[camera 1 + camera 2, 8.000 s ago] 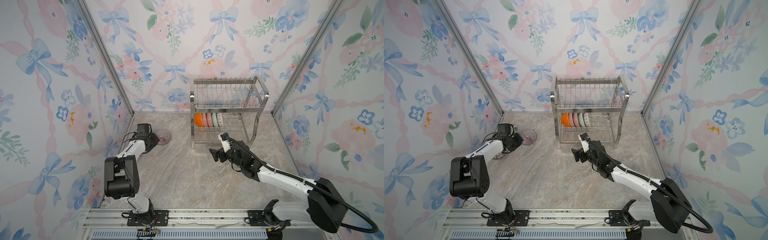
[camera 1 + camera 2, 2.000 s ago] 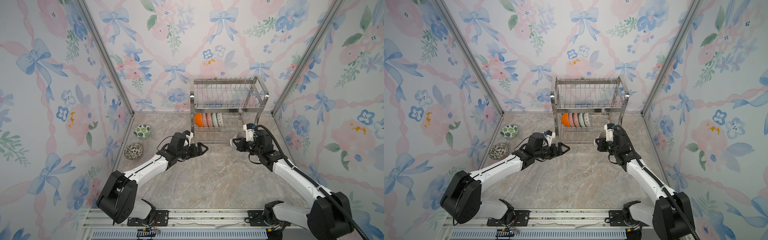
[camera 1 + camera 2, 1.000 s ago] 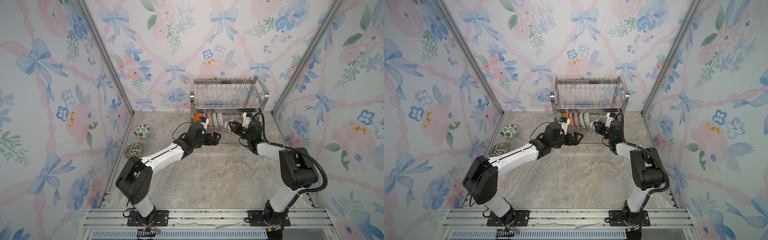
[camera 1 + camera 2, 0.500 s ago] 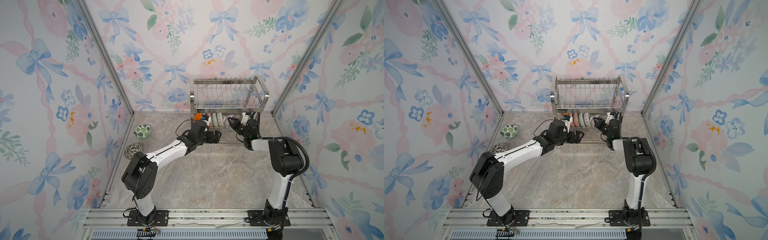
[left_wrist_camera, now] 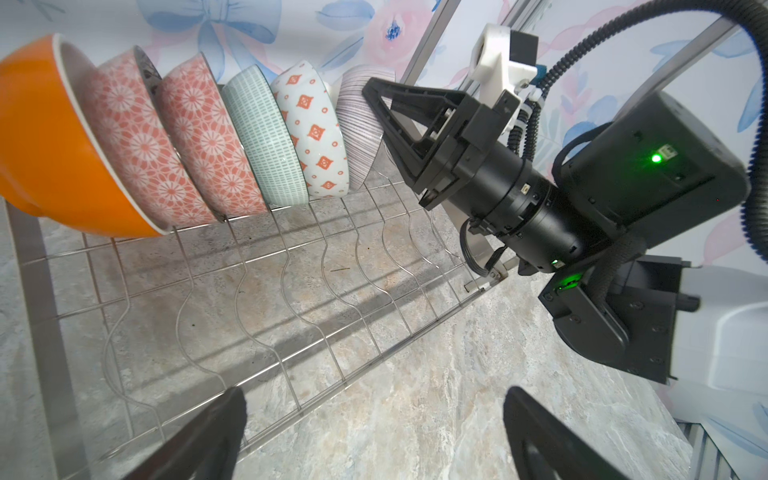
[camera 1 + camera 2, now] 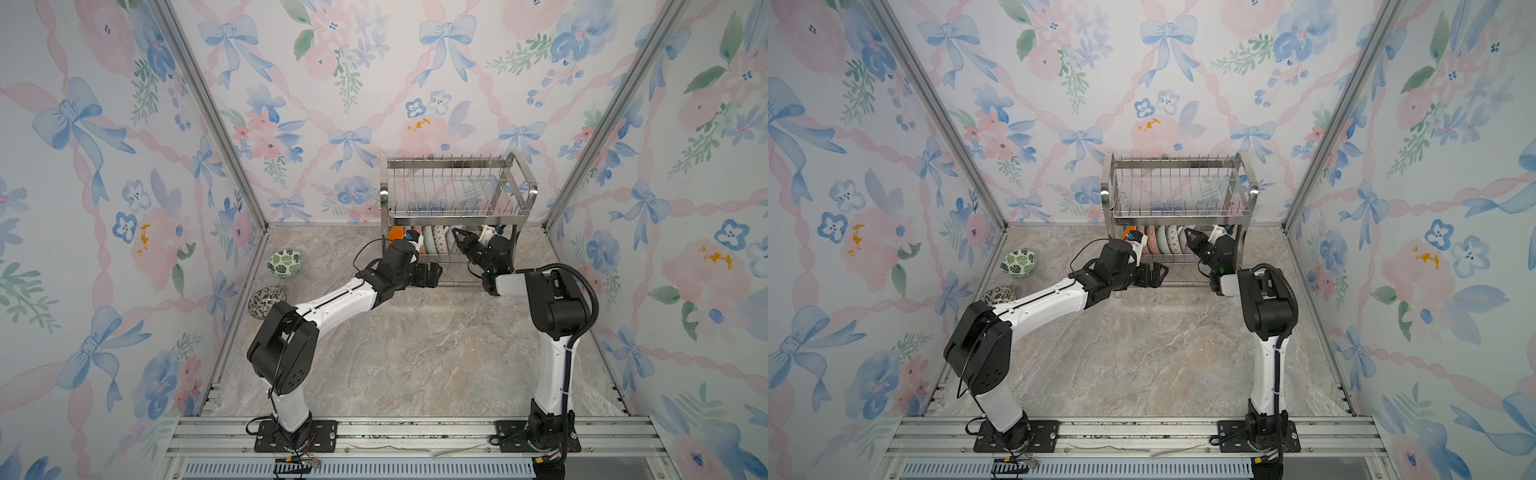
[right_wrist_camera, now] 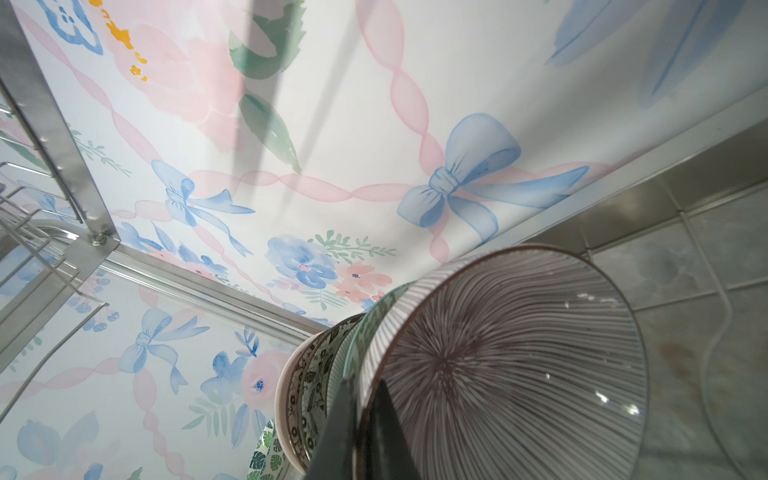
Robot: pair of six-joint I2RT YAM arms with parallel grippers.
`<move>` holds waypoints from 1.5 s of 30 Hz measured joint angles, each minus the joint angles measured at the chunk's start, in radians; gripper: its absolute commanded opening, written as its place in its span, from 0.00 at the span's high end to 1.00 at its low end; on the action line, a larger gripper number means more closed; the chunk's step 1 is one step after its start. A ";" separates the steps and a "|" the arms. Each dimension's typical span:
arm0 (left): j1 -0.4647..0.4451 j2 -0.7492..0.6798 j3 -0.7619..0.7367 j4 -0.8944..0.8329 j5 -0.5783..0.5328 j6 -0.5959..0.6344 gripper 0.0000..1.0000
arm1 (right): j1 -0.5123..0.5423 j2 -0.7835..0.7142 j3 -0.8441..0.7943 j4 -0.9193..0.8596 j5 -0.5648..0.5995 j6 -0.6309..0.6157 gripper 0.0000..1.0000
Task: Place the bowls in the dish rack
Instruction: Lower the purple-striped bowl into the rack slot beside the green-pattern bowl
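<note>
The dish rack (image 6: 449, 161) (image 6: 1177, 160) stands at the back wall. Its lower tier holds a leaning row of several bowls, from an orange bowl (image 5: 50, 153) to a purple-lined bowl (image 5: 359, 120) (image 7: 519, 365) at the end. My right gripper (image 6: 459, 237) (image 6: 1192, 237) (image 5: 370, 85) (image 7: 363, 388) reaches into that tier and is shut on the purple-lined bowl's rim. My left gripper (image 6: 436, 274) (image 6: 1160, 272) (image 5: 374, 399) hangs open and empty at the tier's front edge. A green-leaf bowl (image 6: 284, 262) (image 6: 1017, 262) and a dark-leaf bowl (image 6: 267, 297) (image 6: 998, 296) sit on the table at far left.
The rack's upper tier (image 6: 457, 214) hangs low over the bowl row. Bare wavy wires (image 5: 291, 291) of the lower tier lie in front of the bowls. Patterned walls close in on the left, back and right. Both arms stretch across the marble tabletop (image 6: 415, 353).
Over the last second my right gripper carried the purple-lined bowl into the lower tier, up against the row. My left gripper moved up to the rack's front, still open.
</note>
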State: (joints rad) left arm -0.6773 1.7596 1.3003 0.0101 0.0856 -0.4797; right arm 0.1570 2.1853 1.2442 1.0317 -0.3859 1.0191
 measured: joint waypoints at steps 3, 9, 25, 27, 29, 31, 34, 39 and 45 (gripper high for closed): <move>0.004 0.004 0.000 -0.004 0.000 0.002 0.02 | 0.000 0.024 0.027 0.006 -0.009 0.006 1.00; 0.015 0.005 0.000 -0.009 0.001 0.002 0.02 | 0.000 0.066 0.079 0.021 -0.027 0.014 1.00; 0.037 0.031 0.001 -0.010 0.017 0.003 0.02 | -0.004 0.115 0.140 0.027 -0.026 0.019 1.00; 0.037 0.031 0.001 -0.010 0.020 0.003 0.02 | -0.004 0.125 0.152 0.028 -0.027 0.019 1.00; 0.037 0.032 0.001 -0.010 0.024 0.002 0.02 | -0.004 0.131 0.162 0.030 -0.029 0.021 1.00; 0.037 0.034 0.002 -0.009 0.027 0.003 0.02 | -0.004 0.132 0.163 0.033 -0.032 0.021 1.00; 0.037 0.038 0.002 -0.010 0.027 0.002 0.02 | -0.004 0.134 0.163 0.038 -0.047 0.020 1.00; 0.037 0.038 0.002 -0.010 0.028 0.002 0.02 | -0.006 0.138 0.160 0.026 -0.090 0.020 1.00; 0.037 0.038 0.002 -0.009 0.034 0.002 0.02 | -0.013 0.137 0.151 0.030 -0.122 0.006 1.00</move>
State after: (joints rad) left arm -0.6407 1.7973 1.3018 0.0010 0.1200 -0.4774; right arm 0.1444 2.3226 1.3949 1.0615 -0.5076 1.0252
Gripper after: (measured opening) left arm 0.979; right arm 0.097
